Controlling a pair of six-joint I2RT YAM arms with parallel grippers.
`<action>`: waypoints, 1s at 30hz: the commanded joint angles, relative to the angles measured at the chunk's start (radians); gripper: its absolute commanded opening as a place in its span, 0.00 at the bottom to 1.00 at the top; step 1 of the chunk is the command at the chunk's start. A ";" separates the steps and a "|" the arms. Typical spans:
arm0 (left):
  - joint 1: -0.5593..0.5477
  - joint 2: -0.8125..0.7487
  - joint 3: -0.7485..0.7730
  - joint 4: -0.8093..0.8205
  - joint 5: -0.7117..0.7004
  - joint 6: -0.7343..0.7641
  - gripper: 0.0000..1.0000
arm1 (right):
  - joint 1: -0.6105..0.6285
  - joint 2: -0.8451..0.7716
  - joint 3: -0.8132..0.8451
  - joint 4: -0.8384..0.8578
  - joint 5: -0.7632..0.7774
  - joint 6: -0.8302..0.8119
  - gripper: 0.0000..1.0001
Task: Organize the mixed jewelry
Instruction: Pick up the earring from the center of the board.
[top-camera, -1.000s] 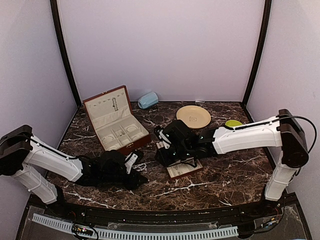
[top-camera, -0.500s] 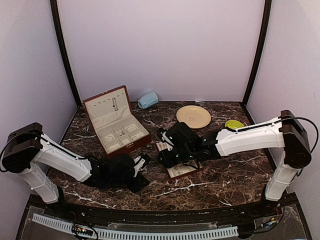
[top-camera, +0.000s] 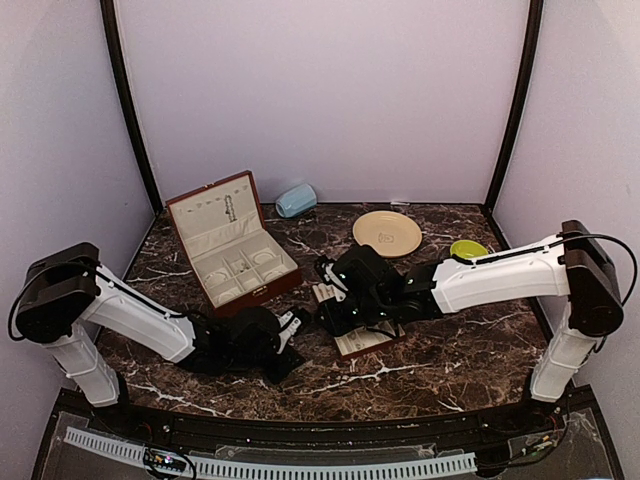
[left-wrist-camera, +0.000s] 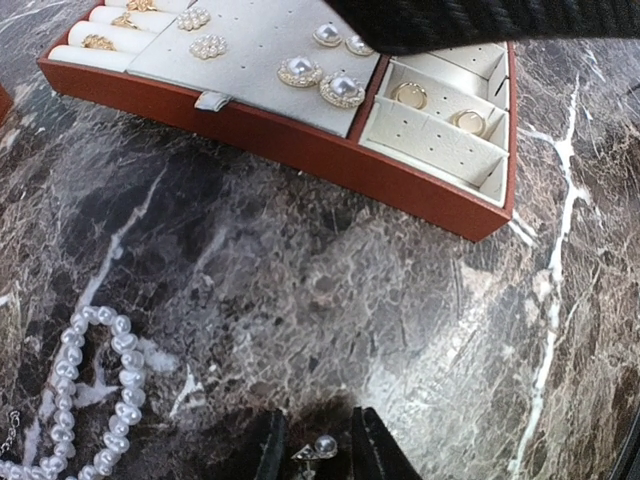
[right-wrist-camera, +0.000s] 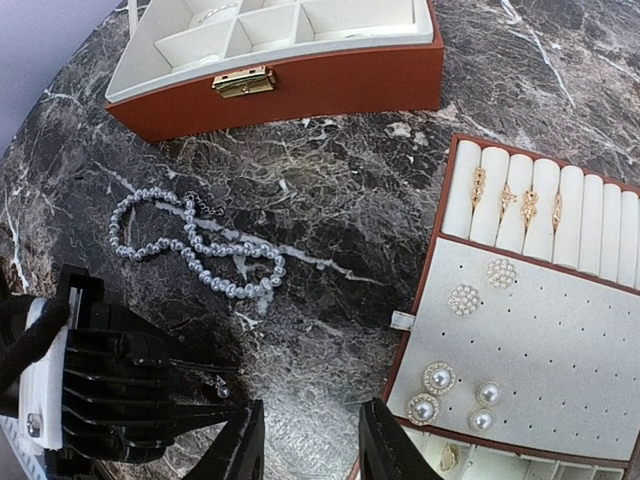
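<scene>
A tiny pearl earring (left-wrist-camera: 322, 446) lies on the marble between the fingers of my left gripper (left-wrist-camera: 320, 450). The jaws stand narrow on either side of it, with small gaps showing. The right wrist view shows the same earring (right-wrist-camera: 220, 386) inside the left gripper (right-wrist-camera: 205, 390). A pearl strand (right-wrist-camera: 195, 252) lies coiled on the table, at the lower left of the left wrist view (left-wrist-camera: 95, 380). The cream slotted tray (right-wrist-camera: 560, 330) holds several earrings and rings. My right gripper (right-wrist-camera: 310, 450) hangs open and holds nothing, just left of the tray's edge. From above, both grippers (top-camera: 293, 325) (top-camera: 335, 305) sit close together.
The red-brown box (top-camera: 235, 250) stands open at the back left. A tan plate (top-camera: 387, 232), a blue object (top-camera: 296, 200) and a green object (top-camera: 466, 247) sit along the back. The tray (top-camera: 368, 341) lies below the right wrist.
My left arm has slid right toward the tray and its jaws have narrowed around the small earring. The right arm shifted slightly right, then held still.
</scene>
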 joint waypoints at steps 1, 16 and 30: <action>-0.014 0.013 0.005 -0.050 -0.011 0.017 0.25 | -0.001 -0.039 -0.009 0.027 0.017 0.006 0.34; -0.050 0.012 -0.004 -0.111 -0.073 0.008 0.25 | -0.003 -0.041 -0.006 0.036 0.015 0.001 0.34; -0.052 -0.071 -0.003 -0.104 -0.123 -0.040 0.06 | -0.041 0.037 0.095 -0.127 0.094 -0.025 0.34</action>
